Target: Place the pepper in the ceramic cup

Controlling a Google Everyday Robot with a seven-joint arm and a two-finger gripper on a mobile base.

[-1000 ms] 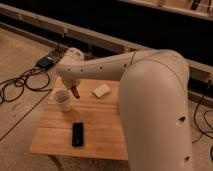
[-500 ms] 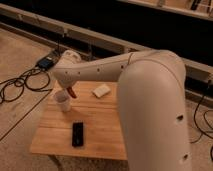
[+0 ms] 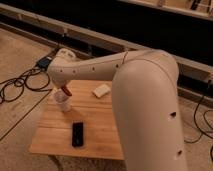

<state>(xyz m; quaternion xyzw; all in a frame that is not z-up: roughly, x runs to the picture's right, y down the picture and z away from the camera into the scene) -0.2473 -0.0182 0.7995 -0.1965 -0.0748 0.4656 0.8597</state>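
Wooden table [image 3: 102,131] on a concrete floor. Near edge: flat black device [image 3: 78,134]. Left side: ceramic cup [image 3: 64,104], with the pepper [image 3: 66,93] just over its rim, pinched by the closed gripper [image 3: 62,90]. Farther back: white block [image 3: 101,90].

count 1 each | pepper [image 3: 66,93] | cup [image 3: 63,105] | device [image 3: 77,134] | block [image 3: 101,90] | hand [image 3: 62,89] above cup

On counter [image 3: 102,125]: ceramic cup [image 3: 63,103] at 10 o'clock, block [image 3: 101,90] at 1, flat device [image 3: 78,134] at 7. Claw [image 3: 62,90] just above ceramic cup, pinching pepper [image 3: 66,93].
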